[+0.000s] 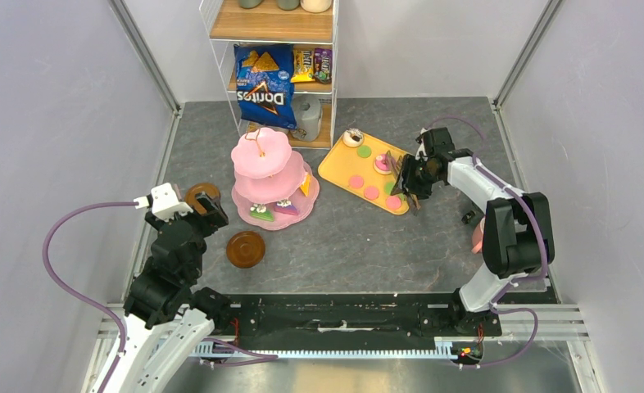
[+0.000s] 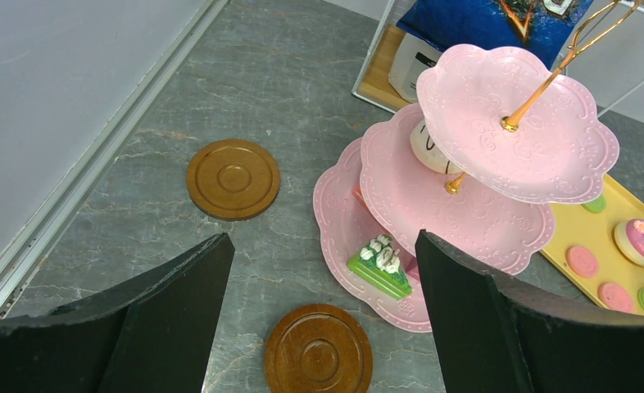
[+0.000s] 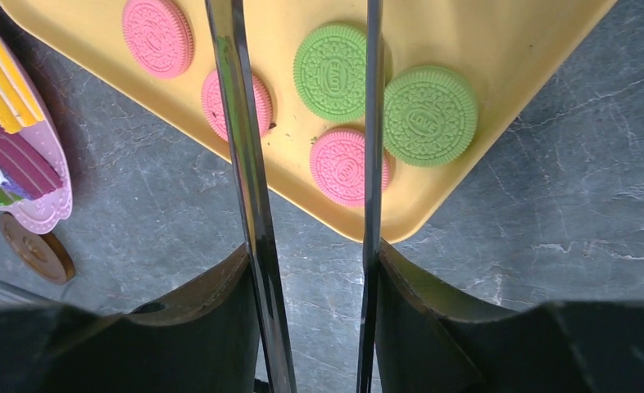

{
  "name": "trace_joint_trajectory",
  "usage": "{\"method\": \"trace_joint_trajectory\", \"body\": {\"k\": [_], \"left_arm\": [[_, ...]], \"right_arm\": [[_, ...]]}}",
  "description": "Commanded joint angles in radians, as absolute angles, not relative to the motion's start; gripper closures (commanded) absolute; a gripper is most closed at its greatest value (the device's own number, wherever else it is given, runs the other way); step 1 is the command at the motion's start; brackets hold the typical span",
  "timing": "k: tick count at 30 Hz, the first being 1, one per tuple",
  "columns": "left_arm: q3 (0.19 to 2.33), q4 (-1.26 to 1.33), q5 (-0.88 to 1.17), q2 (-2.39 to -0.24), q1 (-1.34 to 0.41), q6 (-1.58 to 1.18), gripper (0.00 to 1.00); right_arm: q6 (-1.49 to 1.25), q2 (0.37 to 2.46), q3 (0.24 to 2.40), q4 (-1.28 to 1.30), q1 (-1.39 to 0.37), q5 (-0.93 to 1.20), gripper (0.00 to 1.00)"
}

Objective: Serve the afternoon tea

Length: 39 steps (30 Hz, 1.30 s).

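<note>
The pink three-tier stand (image 1: 261,155) carries cake slices on its bottom tier, among them a green one (image 2: 380,266), and a white donut (image 2: 427,147) on the middle tier. Two brown saucers (image 1: 245,249) (image 1: 202,195) lie to its left. My left gripper (image 2: 323,241) hovers open and empty near the saucers. My right gripper (image 3: 312,250) is shut on the metal tongs (image 3: 245,164). Their arms stand apart over pink and green macarons (image 3: 331,72) on the yellow tray (image 3: 483,33), tips out of view. A pink mug (image 1: 477,236) peeks from behind the right arm.
A wire shelf at the back holds the blue Doritos bag (image 1: 263,90) and a white container (image 1: 306,119). Two donuts (image 1: 353,137) (image 1: 382,164) sit on the yellow tray (image 1: 343,170). A small black object (image 1: 469,217) lies by the right arm. Walls close in left and right.
</note>
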<state>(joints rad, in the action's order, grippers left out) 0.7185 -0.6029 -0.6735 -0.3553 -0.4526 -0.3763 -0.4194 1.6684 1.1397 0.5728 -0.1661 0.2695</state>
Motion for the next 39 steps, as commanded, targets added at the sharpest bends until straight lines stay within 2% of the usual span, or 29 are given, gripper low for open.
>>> {"method": "trace_joint_trajectory", "body": {"k": [1,15,25,33,39], "left_arm": [[0.715,-0.574,-0.668,-0.365,-0.446,-0.396,0.1],[0.715,-0.571,-0.667,-0.367,-0.445,-0.396,0.1],[0.716,-0.571,-0.668,-0.37,-0.445,-0.394,0.1],[0.715,-0.572,-0.67,-0.37,-0.445,-0.394,0.1],[0.715,-0.572,-0.67,-0.367,-0.446,-0.394,0.1]], "right_arm": [[-0.438,1.677,1.135,0.534,-0.15,0.34,0.48],[-0.428,1.551,1.115,0.555,-0.146,0.285,0.59],[-0.415,1.458,1.143,0.595,-0.159,0.267,0.61],[-0.431,1.411,1.204,0.612,-0.258,0.255,0.61],[-0.448,1.43,1.287,0.616,-0.397,0.218,0.61]]}}
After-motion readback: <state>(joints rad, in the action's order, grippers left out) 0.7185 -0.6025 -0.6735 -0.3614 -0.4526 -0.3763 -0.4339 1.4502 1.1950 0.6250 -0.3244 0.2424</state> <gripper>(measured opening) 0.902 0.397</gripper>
